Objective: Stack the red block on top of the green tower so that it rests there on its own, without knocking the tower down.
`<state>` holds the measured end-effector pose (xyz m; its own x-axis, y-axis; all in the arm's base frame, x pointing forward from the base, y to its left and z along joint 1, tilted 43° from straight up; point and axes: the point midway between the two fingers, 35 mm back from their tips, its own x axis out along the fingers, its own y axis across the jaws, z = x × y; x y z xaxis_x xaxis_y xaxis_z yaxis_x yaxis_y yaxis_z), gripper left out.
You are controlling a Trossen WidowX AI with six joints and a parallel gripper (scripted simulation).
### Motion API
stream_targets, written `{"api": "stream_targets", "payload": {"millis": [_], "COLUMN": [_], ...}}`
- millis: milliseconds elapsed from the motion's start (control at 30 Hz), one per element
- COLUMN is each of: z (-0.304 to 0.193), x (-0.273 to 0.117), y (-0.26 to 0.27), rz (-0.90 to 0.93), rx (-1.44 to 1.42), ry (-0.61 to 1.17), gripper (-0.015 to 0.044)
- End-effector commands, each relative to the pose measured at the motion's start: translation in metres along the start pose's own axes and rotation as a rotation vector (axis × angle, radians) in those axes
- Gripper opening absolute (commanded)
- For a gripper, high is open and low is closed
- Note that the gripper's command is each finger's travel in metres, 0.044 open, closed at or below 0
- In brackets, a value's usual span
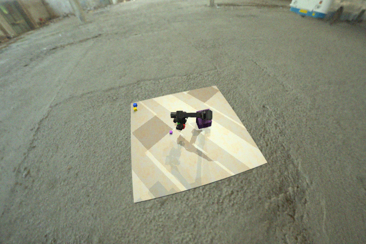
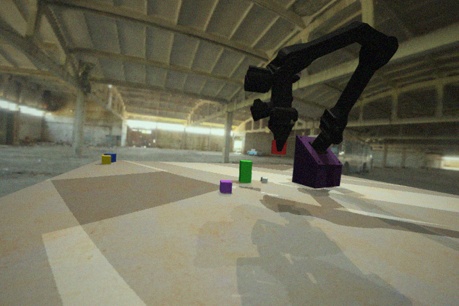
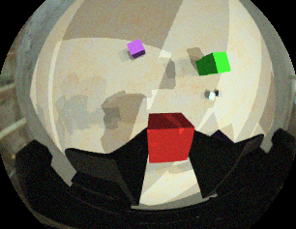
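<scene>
My gripper [image 2: 279, 146] [image 3: 165, 130] [image 1: 180, 126] is shut on the red block [image 2: 275, 148] [image 3: 168, 137] [image 1: 184, 125] and holds it in the air, well above the floor mat [image 2: 128, 223] [image 1: 160, 169]. The green tower [image 2: 244, 171] [image 3: 214, 64] stands upright on the mat, lower than the block and to its left in the exterior view. In the top view only a sliver of green [image 1: 177, 123] shows beside the gripper. In the wrist view the tower lies ahead and to the right of the held block.
A small purple cube [image 2: 225, 186] [image 3: 135, 47] [image 1: 170, 131] lies left of the tower. A tiny grey piece [image 2: 264, 179] [image 3: 211, 95] lies right of it. The arm's purple base [image 2: 314, 164] [image 1: 203, 122] stands at the right. A yellow cube [image 2: 105, 159] [image 1: 135, 108] and a blue cube [image 2: 111, 156] [image 1: 135, 104] sit at the far left corner.
</scene>
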<state>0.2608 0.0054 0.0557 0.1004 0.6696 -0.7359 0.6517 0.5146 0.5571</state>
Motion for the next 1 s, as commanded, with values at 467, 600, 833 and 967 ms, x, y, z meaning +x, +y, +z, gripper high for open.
{"api": "stream_targets", "payload": {"millis": [467, 600, 833, 967], "z": [0.036, 0.051, 0.075, 0.087], "x": [-0.013, -0.014, -0.014, -0.013], "y": [-0.027, -0.042, -0.071, -0.09], "rz": [-0.008, -0.01, -0.011, -0.009], "rx": [-0.008, -0.008, -0.01, -0.012], "ry": [-0.022, -0.023, -0.021, -0.019], "gripper": [0.0, 0.0, 0.0, 0.0]}}
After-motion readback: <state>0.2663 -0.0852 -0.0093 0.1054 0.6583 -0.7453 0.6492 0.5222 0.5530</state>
